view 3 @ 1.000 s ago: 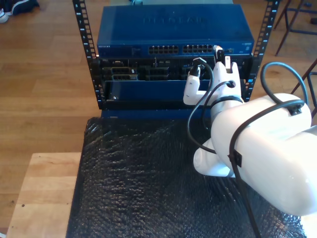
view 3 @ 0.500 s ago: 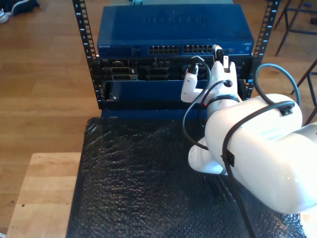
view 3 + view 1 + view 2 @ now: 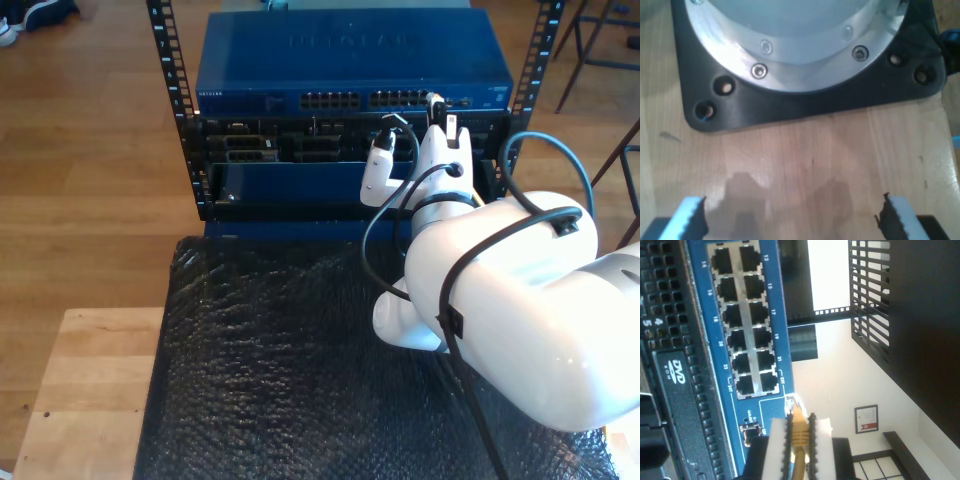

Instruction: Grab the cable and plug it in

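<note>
My second gripper (image 3: pixel 799 423) is shut on the yellow cable (image 3: pixel 799 462), whose clear plug (image 3: pixel 791 403) sticks out past the fingertips. The plug's tip lies at the blue switch's face, just beyond the end of its port block (image 3: pixel 746 322) and not inside a port. In the exterior view, that gripper (image 3: pixel 444 112) is up against the switch (image 3: pixel 350 55) at the right end of the port row (image 3: pixel 400 99). Above a wooden surface, my first gripper (image 3: pixel 790 220) stands open with nothing between its fingers.
A black server with a DVD drive (image 3: pixel 677 375) sits under the switch in the rack (image 3: pixel 165 60). A black bubbled mat (image 3: pixel 270 360) covers the table, with bare wood (image 3: pixel 90 380) at the exterior view's left. An arm's black base plate (image 3: pixel 805 100) lies ahead of my first gripper.
The second arm has shifted toward the exterior view's left and closer to the switch, carrying the plug along the port row. Its black cable loop swung with it.
</note>
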Controlling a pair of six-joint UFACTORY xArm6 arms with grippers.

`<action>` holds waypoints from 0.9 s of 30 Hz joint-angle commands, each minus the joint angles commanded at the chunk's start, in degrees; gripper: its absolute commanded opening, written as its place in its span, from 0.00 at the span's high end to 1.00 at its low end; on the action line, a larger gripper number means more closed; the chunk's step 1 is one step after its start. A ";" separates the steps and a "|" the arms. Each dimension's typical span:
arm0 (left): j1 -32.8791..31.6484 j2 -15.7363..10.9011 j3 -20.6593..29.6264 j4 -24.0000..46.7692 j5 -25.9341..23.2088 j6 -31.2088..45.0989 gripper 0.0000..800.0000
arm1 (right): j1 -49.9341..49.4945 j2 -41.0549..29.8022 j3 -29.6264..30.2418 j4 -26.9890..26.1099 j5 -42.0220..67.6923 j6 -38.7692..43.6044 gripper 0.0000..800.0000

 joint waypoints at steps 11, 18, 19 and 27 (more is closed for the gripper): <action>0.00 0.00 0.00 0.00 0.00 0.00 0.00 | 0.00 0.70 -0.53 0.09 0.70 0.09 1.00; 0.00 0.00 0.00 0.00 0.00 0.00 0.00 | 0.00 1.32 -1.67 0.00 1.05 0.09 1.00; 0.00 0.00 0.00 0.00 0.00 0.00 0.00 | 0.00 1.23 -1.67 0.00 1.14 0.18 1.00; 0.00 0.00 0.00 0.00 0.00 0.00 0.00 | 0.00 1.41 -1.93 0.00 1.32 0.18 1.00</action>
